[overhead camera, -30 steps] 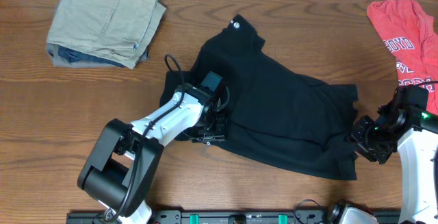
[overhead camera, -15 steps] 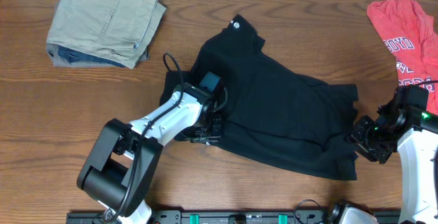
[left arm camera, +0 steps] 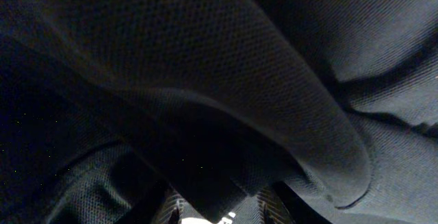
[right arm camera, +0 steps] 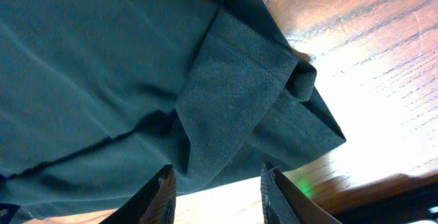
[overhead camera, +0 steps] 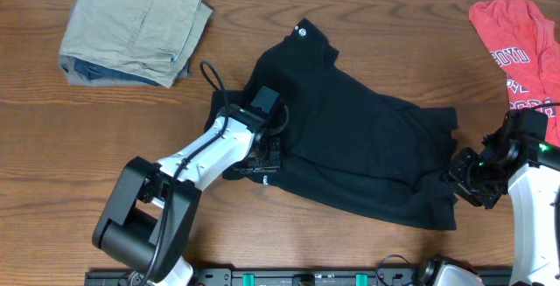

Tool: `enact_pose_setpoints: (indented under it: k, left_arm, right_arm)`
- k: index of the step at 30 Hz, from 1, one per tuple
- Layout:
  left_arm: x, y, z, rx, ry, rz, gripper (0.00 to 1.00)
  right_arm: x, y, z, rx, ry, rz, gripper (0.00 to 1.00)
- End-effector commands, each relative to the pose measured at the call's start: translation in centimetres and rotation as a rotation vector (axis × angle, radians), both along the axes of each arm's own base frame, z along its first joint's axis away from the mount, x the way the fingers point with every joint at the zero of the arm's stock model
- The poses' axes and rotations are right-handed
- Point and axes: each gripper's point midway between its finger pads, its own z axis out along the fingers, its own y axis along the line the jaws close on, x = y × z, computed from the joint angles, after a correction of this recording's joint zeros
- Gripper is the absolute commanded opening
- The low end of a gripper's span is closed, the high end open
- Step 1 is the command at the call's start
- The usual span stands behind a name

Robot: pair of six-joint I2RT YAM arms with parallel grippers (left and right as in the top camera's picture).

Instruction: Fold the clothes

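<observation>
The black collared shirt (overhead camera: 350,146) stretches between both arms: left fingers (left arm camera: 267,207) are open around its near-left fold, while right fingers (right arm camera: 161,196) are open and empty beside its right hem.

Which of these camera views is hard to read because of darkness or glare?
Left wrist view: the black shirt fills the frame, very dark, weave sharp only on the lit fold, corners lost in shadow. Right wrist view: strong glare bleaches the table beside the shirt's hem; the cloth itself is readable. Overhead view: evenly lit and sharp, soft shadows only.
</observation>
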Motion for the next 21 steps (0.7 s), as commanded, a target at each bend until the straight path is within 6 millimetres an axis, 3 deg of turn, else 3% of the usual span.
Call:
enact_pose_setpoints:
  k: [1,4,11,21]
  left_arm:
    - [0.8,0.1,0.7,0.005,-0.037,0.019,0.36]
    - [1.0,0.0,0.7,0.001,-0.044,0.019,0.36]
    - [1.4,-0.2,0.9,-0.007,-0.058,0.014,0.1]
    - [4.2,-1.7,1.9,-0.066,-0.17,-0.006,0.06]
  right_arm:
    - [-0.1,0.4,-0.2,0.006,0.008,0.03,0.39]
    - [-0.1,0.4,-0.2,0.006,0.008,0.03,0.39]
    - [-0.1,0.4,-0.2,0.006,0.008,0.03,0.39]
    - [-0.1,0.4,-0.2,0.006,0.008,0.03,0.39]
